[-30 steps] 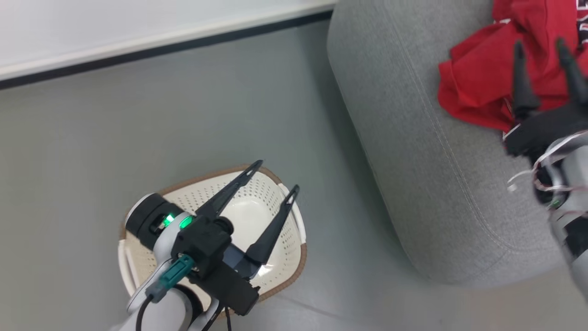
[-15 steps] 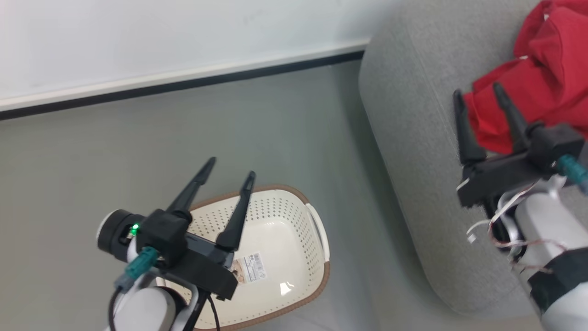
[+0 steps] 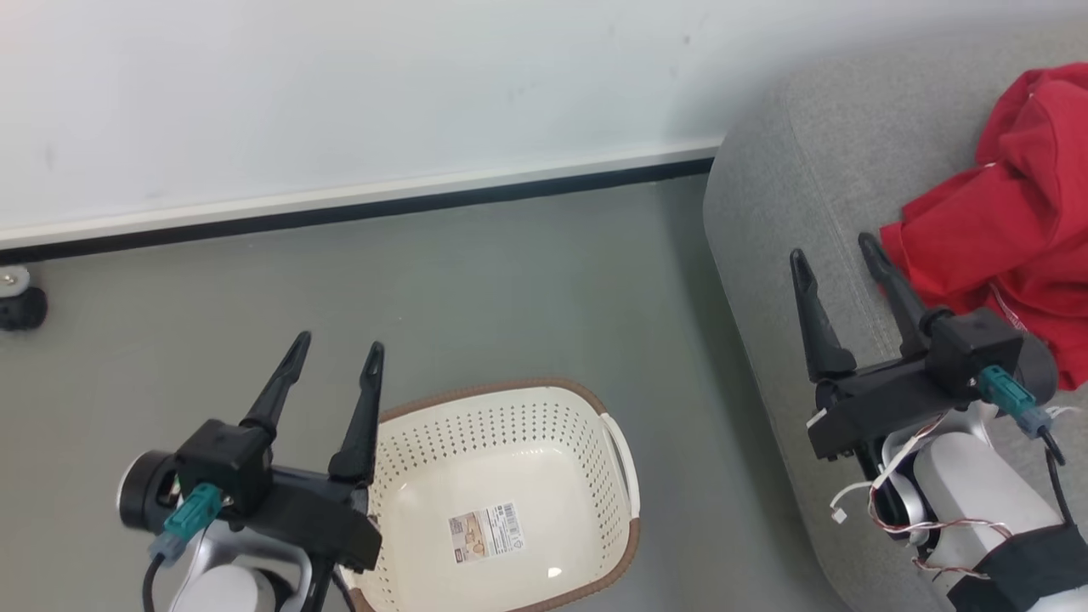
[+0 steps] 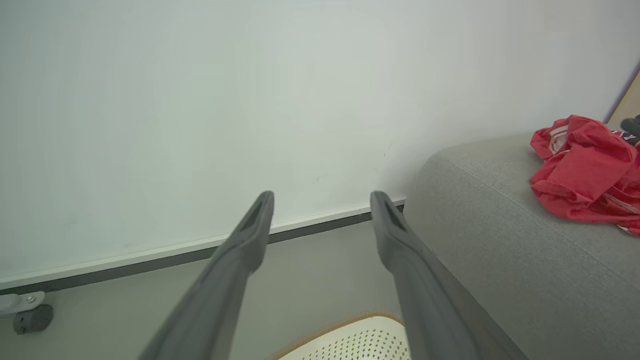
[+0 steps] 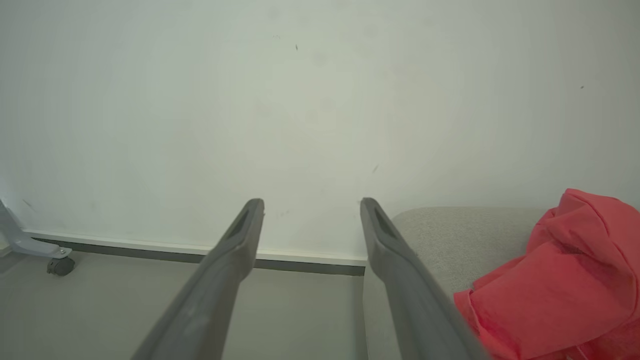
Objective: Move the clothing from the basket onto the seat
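Nearest, the left gripper (image 3: 337, 344) hangs at the left side of the basket (image 3: 510, 387), fingers spread and holding nothing. The right gripper (image 3: 832, 247) sits over the left edge of the seat (image 3: 790, 212), likewise spread and empty. The basket stands on the grey floor (image 3: 510, 280), a paper label (image 3: 486, 532) showing on its bottom. Farther right, the clothing (image 3: 1011, 221) lies on the seat – a crumpled red heap just beside the right gripper's fingers. Beyond – a white wall (image 3: 425, 85) and a caster (image 3: 21, 308).
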Available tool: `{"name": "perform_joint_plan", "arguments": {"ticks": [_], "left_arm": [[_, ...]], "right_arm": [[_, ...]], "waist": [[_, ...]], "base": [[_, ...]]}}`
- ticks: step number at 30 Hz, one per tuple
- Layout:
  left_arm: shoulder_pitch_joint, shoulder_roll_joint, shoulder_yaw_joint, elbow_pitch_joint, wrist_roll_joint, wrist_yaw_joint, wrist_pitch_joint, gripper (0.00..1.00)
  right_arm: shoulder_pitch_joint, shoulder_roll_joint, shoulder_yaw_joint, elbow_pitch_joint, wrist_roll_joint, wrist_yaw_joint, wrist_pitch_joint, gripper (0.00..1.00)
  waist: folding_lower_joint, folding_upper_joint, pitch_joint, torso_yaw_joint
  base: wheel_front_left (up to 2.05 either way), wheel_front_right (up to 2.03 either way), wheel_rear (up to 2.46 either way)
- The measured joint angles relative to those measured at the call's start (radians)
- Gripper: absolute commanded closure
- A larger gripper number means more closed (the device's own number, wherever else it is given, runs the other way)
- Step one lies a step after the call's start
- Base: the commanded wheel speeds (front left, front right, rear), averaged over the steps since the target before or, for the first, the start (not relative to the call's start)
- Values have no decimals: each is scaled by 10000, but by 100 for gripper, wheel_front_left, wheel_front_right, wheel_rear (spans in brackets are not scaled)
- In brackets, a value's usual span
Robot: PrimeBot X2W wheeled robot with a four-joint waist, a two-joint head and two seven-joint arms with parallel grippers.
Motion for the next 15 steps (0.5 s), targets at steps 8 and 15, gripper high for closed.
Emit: {"name": "perform_joint_plan", "arguments": {"ticks": [8,15], "left_arm": [[564,-13,232,59,-67,104,-90,0],[907,-17,550,61,-94,178,-173,0]], "right_arm": [[685,-63,-63,-245,0,-94,182,0],[1177,-75,-98,-462,0,-176,357,0]], "waist": [[0,0,-387,189],[0,0,-594,260]], "base": [[0,0,0],[0,0,0]]}}
